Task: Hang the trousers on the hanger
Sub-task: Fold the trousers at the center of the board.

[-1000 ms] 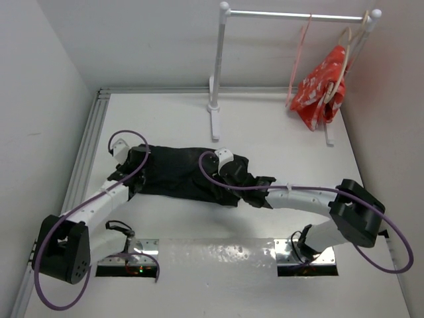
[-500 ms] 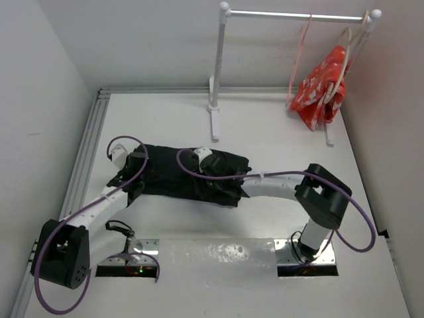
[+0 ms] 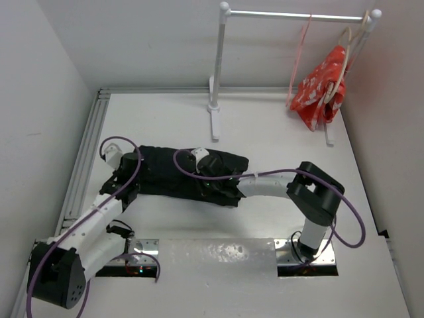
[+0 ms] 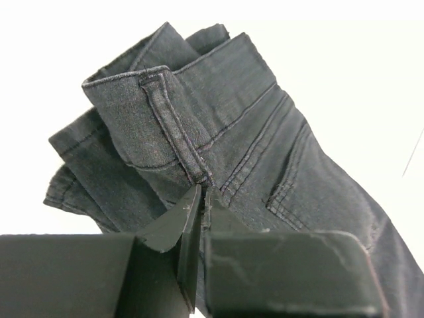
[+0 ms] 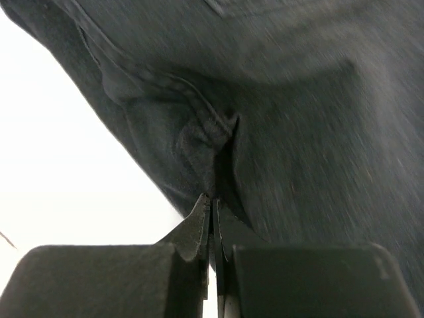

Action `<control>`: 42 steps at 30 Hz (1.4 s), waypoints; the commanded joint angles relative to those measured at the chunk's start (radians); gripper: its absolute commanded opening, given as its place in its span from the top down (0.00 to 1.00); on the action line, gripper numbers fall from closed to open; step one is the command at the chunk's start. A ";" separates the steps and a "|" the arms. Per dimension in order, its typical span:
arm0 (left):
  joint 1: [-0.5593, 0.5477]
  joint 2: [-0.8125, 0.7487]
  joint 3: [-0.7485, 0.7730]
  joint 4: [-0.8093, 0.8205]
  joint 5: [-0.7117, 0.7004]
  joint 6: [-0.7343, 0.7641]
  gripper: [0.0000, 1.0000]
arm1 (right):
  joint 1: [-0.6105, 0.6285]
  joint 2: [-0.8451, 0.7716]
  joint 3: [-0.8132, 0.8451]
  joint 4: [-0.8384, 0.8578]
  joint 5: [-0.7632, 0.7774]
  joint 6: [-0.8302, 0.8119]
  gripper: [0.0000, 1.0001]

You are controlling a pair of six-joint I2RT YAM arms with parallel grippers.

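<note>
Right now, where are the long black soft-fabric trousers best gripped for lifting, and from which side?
Grip the black trousers at the thick stitched waistband, beside the belt loop, coming in low from their left end. That folded edge stands up as a firm ridge, and the left gripper is shut on it there.

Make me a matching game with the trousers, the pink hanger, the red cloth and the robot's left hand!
Things:
1. trousers
2. pink hanger
3. red cloth
4. left hand

Where or how:
A. hanging bare on the rail
B. shut on dark fabric
C. lying on the table
D. white-patterned, hanging at the rail's right end

Pairs: 1-C, 2-A, 3-D, 4-B
</note>
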 commanded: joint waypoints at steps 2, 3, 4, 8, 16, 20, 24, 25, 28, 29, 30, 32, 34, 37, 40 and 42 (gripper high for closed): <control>0.009 -0.114 0.035 -0.079 -0.062 -0.025 1.00 | 0.004 -0.163 -0.111 0.048 -0.002 0.009 1.00; 0.009 -0.127 0.036 -0.093 -0.074 -0.033 1.00 | 0.005 -0.167 -0.118 0.031 -0.015 0.010 1.00; 0.009 -0.129 0.038 -0.105 -0.077 -0.036 1.00 | 0.007 -0.171 -0.128 0.019 -0.036 0.013 1.00; 0.009 -0.135 0.032 -0.157 -0.108 -0.056 1.00 | 0.014 -0.197 -0.219 0.012 -0.035 0.032 1.00; 0.009 -0.172 -0.037 -0.255 -0.152 -0.172 1.00 | 0.017 -0.240 -0.327 0.049 -0.042 0.067 0.97; 0.009 -0.261 -0.025 -0.314 -0.234 -0.240 0.99 | 0.017 -0.293 -0.312 0.025 -0.056 0.075 0.55; 0.009 -0.321 0.055 -0.279 -0.237 -0.205 0.78 | 0.017 -0.404 -0.297 -0.047 -0.053 0.056 0.44; 0.009 -0.327 0.073 -0.248 -0.222 -0.168 0.73 | 0.017 -0.427 -0.292 -0.058 -0.038 0.050 0.44; 0.007 -0.306 0.131 -0.165 -0.089 -0.049 0.80 | 0.007 -0.491 -0.272 -0.132 0.076 0.016 0.71; 0.007 -0.292 0.128 -0.133 -0.052 -0.039 0.84 | -0.003 -0.490 -0.267 -0.133 0.096 0.015 0.81; 0.006 -0.277 0.122 -0.086 -0.010 -0.041 0.91 | -0.015 -0.481 -0.263 -0.130 0.125 0.016 0.90; -0.006 -0.222 0.066 0.011 0.117 -0.010 0.97 | -0.064 -0.447 -0.257 -0.106 0.133 0.028 1.00; -0.066 -0.128 0.021 0.146 0.192 -0.007 1.00 | -0.127 -0.424 -0.284 -0.027 0.171 0.057 1.00; -0.248 0.040 0.038 0.240 0.142 0.008 1.00 | -0.205 -0.379 -0.356 0.067 0.121 0.128 1.00; -0.304 0.199 0.087 0.326 0.189 0.050 1.00 | -0.208 -0.375 -0.465 0.136 0.117 0.189 1.00; -0.304 0.282 0.082 0.351 0.185 0.053 1.00 | -0.208 -0.390 -0.563 0.205 0.133 0.240 1.00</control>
